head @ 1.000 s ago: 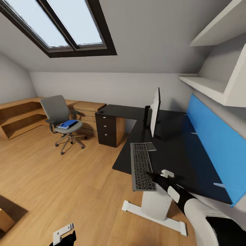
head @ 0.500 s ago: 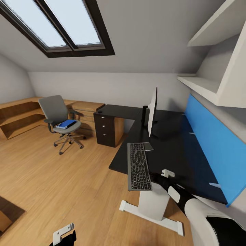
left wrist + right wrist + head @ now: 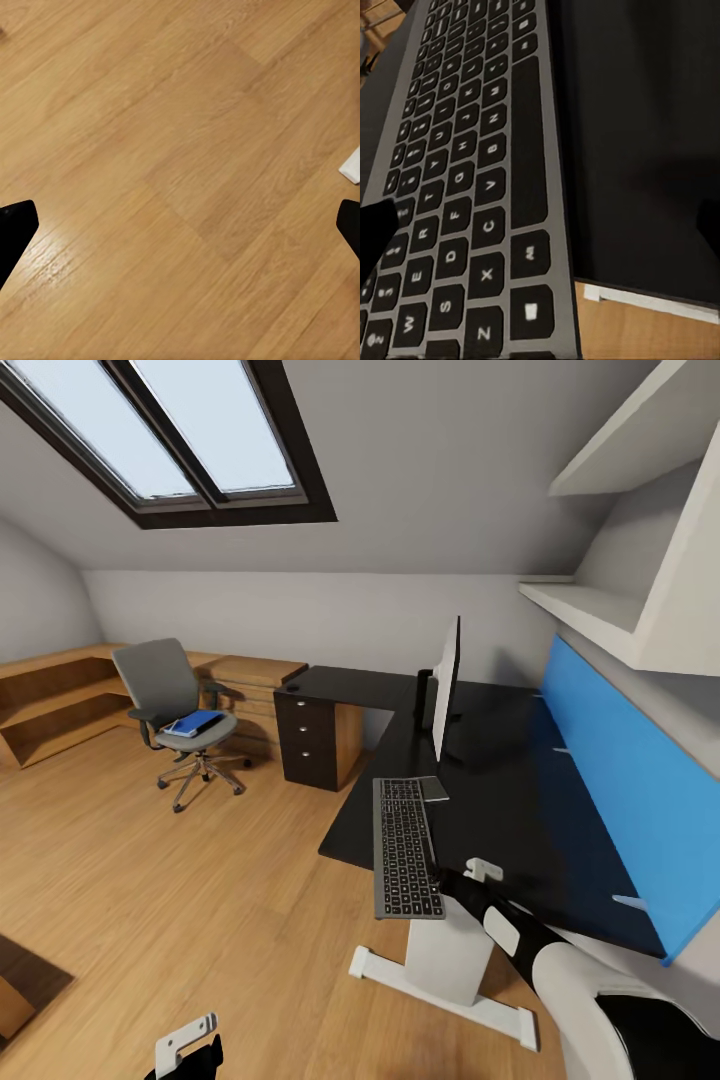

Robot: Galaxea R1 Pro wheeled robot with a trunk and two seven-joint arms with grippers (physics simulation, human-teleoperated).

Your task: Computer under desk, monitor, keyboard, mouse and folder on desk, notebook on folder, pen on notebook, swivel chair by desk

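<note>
Wooden floor (image 3: 200,900) surrounds the black desk (image 3: 520,800). On it, the keyboard (image 3: 404,846) overhangs the front edge beside the monitor (image 3: 446,685); right gripper (image 3: 452,882), spread wide, straddles its right long edge. Left gripper (image 3: 180,225) spreads wide over floor.

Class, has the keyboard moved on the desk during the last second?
No. The keyboard lies the same against the desk edge, its near end overhanging; only the camera shifted.
</note>
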